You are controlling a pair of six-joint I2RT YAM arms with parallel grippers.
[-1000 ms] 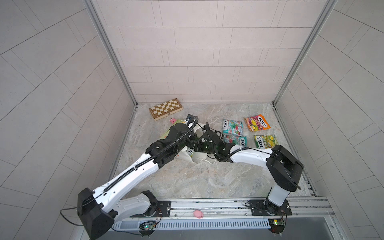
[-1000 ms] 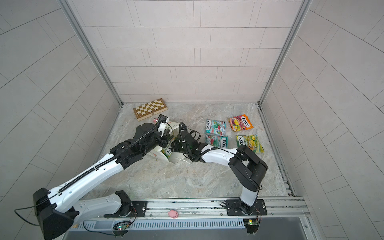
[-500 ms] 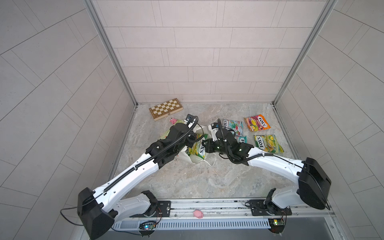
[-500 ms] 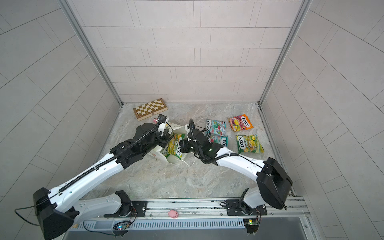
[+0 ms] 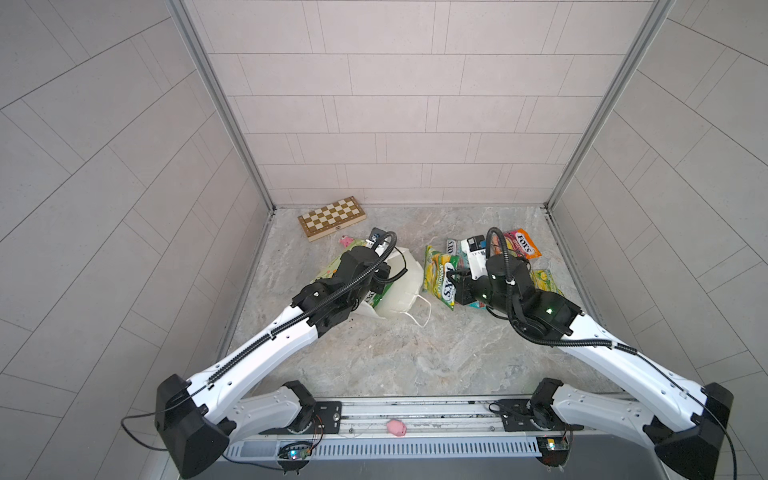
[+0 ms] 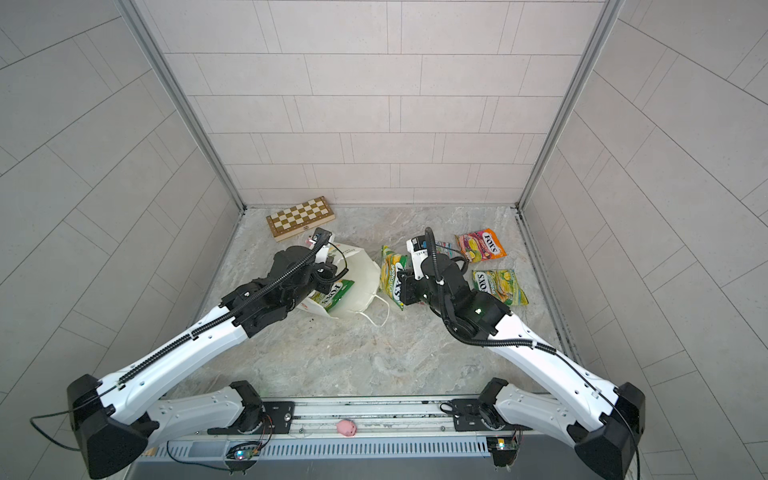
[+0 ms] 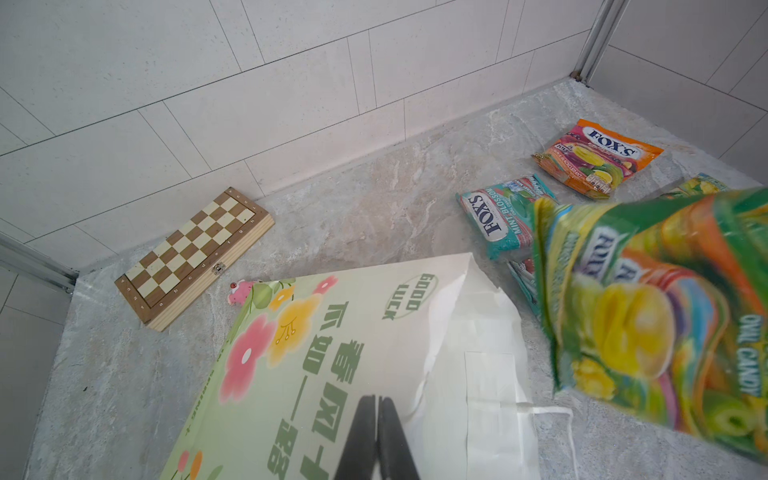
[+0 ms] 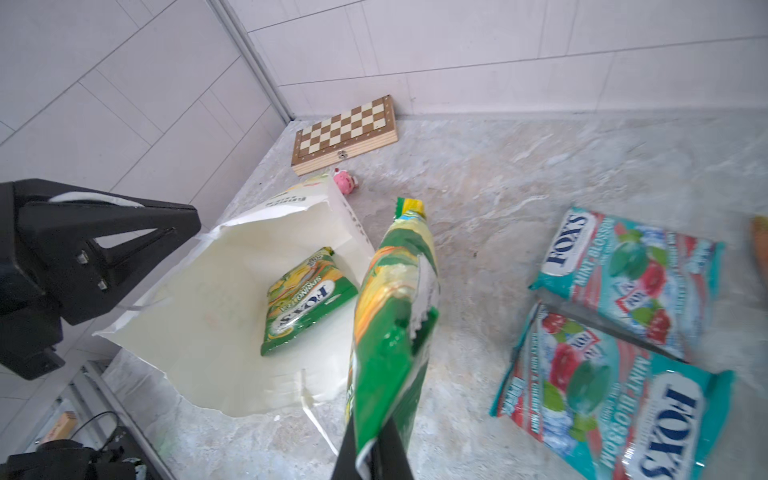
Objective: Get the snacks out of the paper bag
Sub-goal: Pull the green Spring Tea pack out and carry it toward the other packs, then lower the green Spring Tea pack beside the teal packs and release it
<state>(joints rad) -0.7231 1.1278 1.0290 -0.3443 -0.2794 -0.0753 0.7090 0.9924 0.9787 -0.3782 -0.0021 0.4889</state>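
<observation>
Paper bag (image 5: pixel 401 282): lying on its side, mouth open, one green packet (image 8: pixel 305 299) inside.
Held packet (image 5: pixel 441 276): just outside the mouth.
Right gripper (image 8: pixel 380 415): your jaws clamp the held packet.
Left gripper (image 7: pixel 377 405): your jaws pinch the bag's rim.

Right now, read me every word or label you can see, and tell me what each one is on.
"GOOD LUCK": paper bag.
"FOX'S": orange packet.
"FOX'S", "MINT BLOSSOM": teal packet, second teal packet.
"FOX'S", "SPRINGTEA": green packet inside the bag.
"FOX'S", "SPRINGTEA", "OVAL CANDY": lifted green packet.
"FOX'S": yellow-green packet.
Not readable: the bag's upside-down Chinese characters; the chessboard edge letters, too small.
</observation>
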